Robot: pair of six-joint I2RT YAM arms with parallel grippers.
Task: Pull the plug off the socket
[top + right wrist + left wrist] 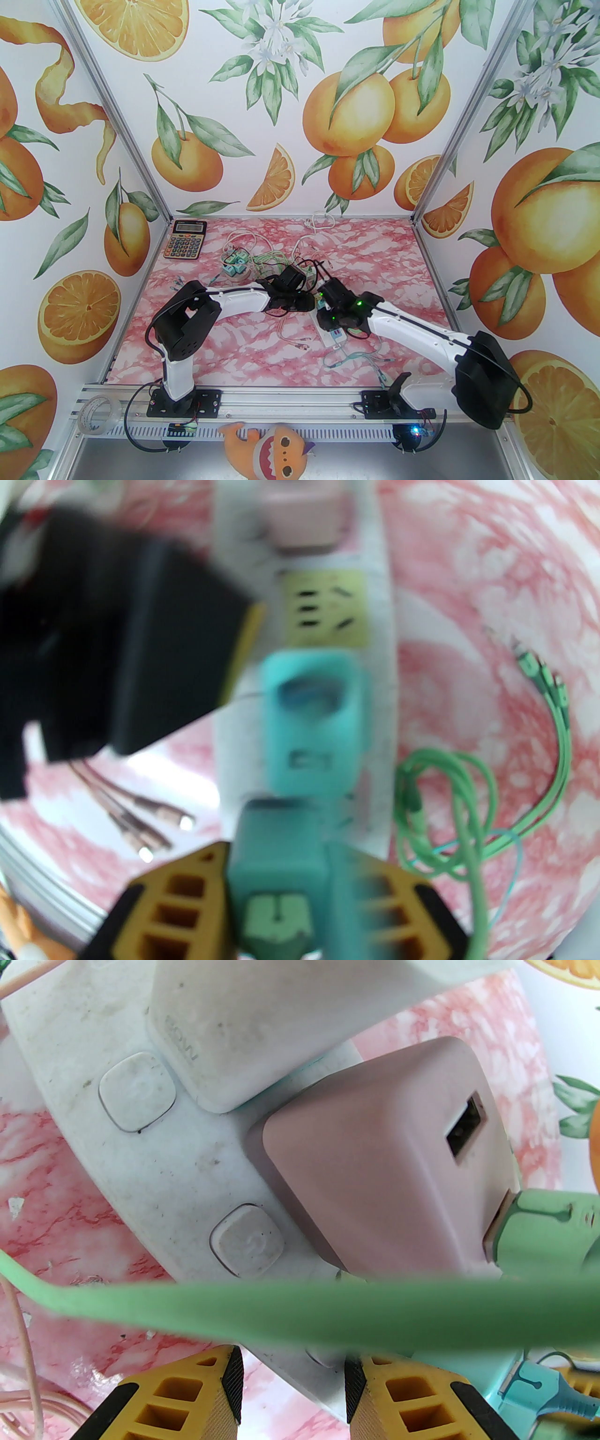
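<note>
Teal plug (276,855) sits at bottom centre of the right wrist view, at the near end of the white power strip (382,677) that runs up the middle of the frame. The frame is blurred, so I can't tell if the prongs are seated or already partly out. Right claw (290,859) is closed on the plug, one yellow finger on each side, with a green cable end poking out below it. Just above on the strip is a turquoise adapter (311,723), very near the plug, then a bare yellow socket face (323,609), then a pink adapter (307,517) at the top edge. In the left wrist view the left claw (293,1363) straddles the strip's edge at bottom centre, fingers set narrow. The right pad looks to be on it, but there seems to be a gap on the left side, so I can't tell if it really clamps. A green cable (281,1307) crosses that frame low, in front of the pink adapter. In the top view both claws meet at centre, over the pink marble table (211,347). Risks: if the left claw isn't holding, the strip will likely lift with the plug instead of letting go. A slanted pull could jam the prongs or knock the turquoise adapter. Loose cables could snag on a finger and drag things along.
</note>
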